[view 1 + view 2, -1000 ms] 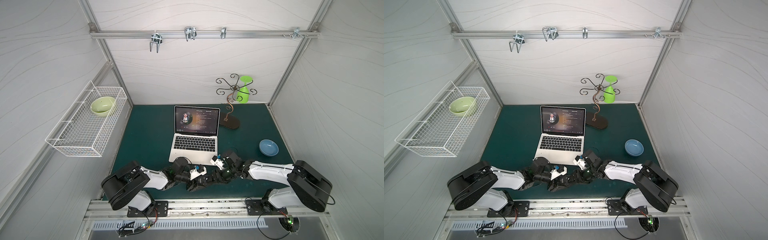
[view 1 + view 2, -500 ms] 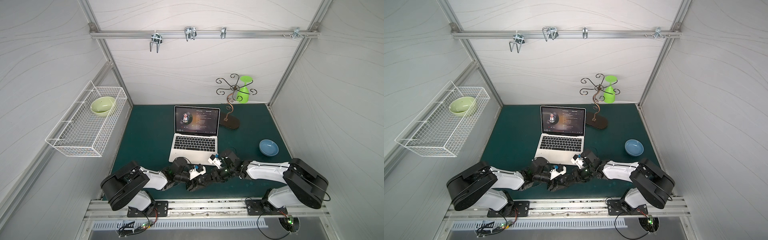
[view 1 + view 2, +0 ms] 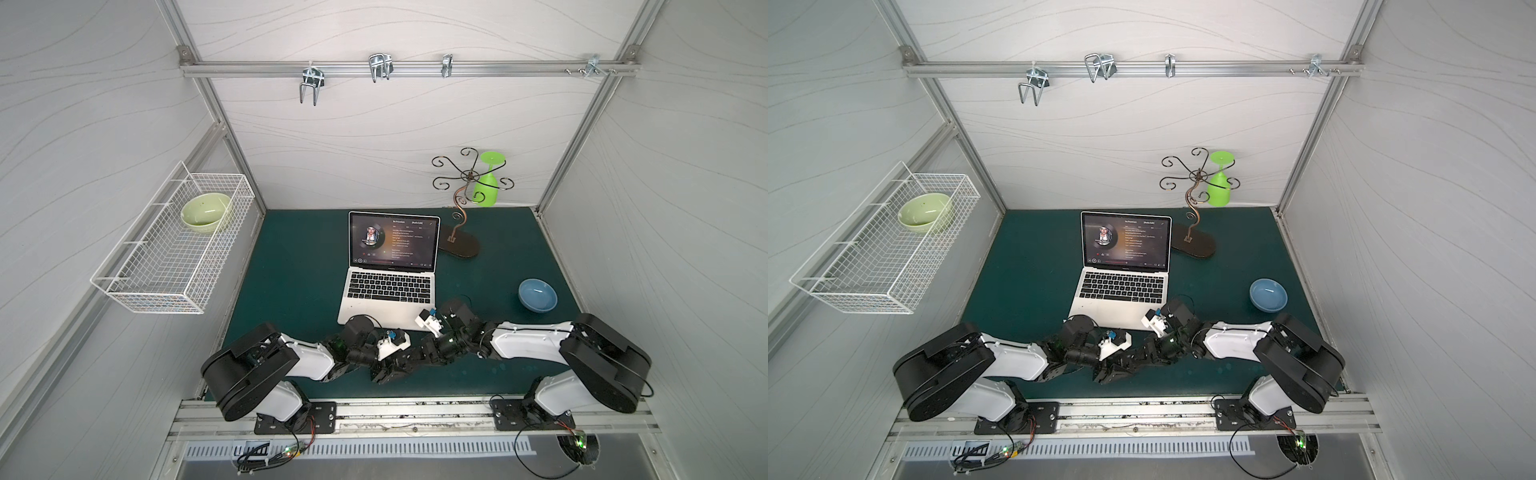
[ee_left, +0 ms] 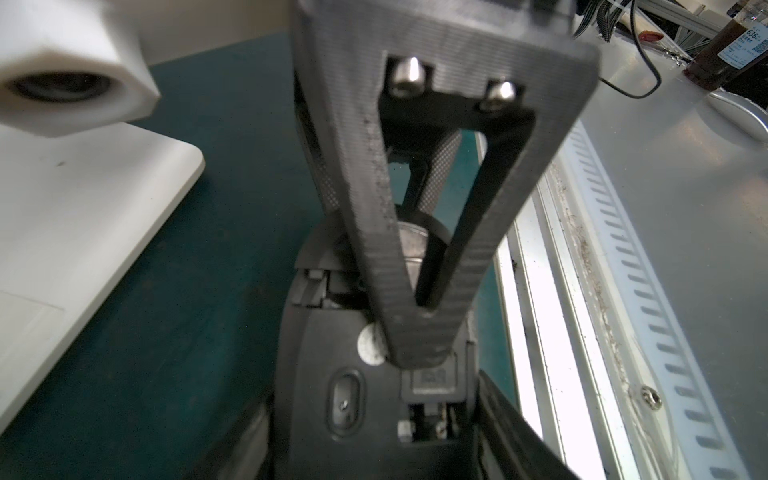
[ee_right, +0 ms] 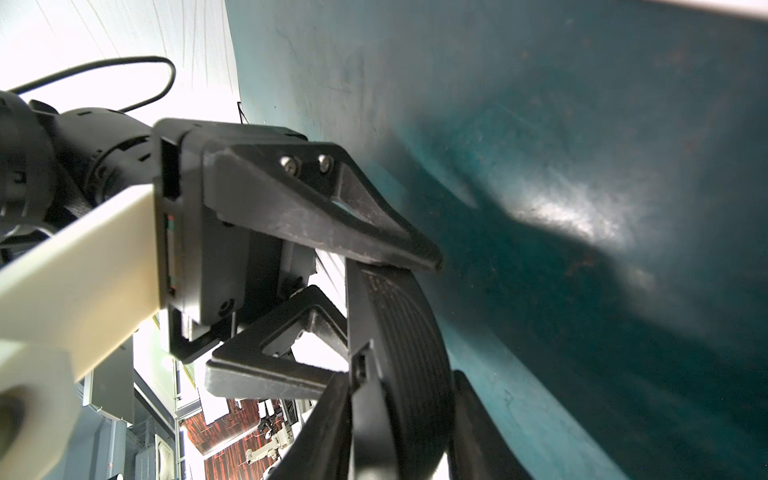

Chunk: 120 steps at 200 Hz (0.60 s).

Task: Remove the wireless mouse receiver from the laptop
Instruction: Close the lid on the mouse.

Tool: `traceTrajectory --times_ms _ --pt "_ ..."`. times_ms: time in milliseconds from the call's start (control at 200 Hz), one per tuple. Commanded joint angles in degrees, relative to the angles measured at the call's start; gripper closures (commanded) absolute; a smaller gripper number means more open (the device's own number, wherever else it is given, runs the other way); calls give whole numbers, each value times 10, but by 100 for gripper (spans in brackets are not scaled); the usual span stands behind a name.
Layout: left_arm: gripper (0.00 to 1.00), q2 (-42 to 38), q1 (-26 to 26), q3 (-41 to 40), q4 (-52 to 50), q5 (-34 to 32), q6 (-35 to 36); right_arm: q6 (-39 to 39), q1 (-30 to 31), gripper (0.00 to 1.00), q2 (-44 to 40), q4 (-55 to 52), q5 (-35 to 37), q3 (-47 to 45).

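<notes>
The silver laptop (image 3: 388,286) (image 3: 1121,286) stands open mid-table, its near corner (image 4: 83,208) showing in the left wrist view. No wireless mouse receiver can be made out on it. Both grippers meet just in front of it around a black mouse (image 4: 332,365) (image 5: 399,332) held off the mat, underside toward the left wrist camera. My left gripper (image 3: 399,368) (image 3: 1121,370) (image 4: 378,428) (image 5: 374,320) is shut on the mouse's sides. My right gripper (image 3: 422,353) (image 3: 1148,353) (image 5: 395,424) clamps it across its faces, one finger (image 4: 415,270) lying over the underside. An open recess (image 4: 428,415) shows in that underside.
A blue bowl (image 3: 537,295) sits at the right. A metal glass stand (image 3: 459,245) with a green glass (image 3: 486,187) stands behind the laptop. A wire basket (image 3: 174,245) holding a green bowl hangs on the left wall. The front rail (image 3: 374,407) runs close in front of the grippers.
My right gripper has shifted slightly left toward the left gripper and its jaws have closed in on the mouse. The left arm has not moved.
</notes>
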Motion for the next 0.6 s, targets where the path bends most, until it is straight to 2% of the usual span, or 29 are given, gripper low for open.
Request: traceTrajectory --times_ms 0,50,235,595 --pt "100 -27 -3 21 97 39 -12 -4 7 63 21 -17 41 -2" --pt "100 -30 -3 22 97 40 -14 -7 8 62 23 -29 47 0" --pt "100 -45 -3 22 104 41 -24 -24 15 49 27 -84 88 17" --pt "100 -70 -4 22 110 38 -35 -22 27 44 62 -79 120 26"
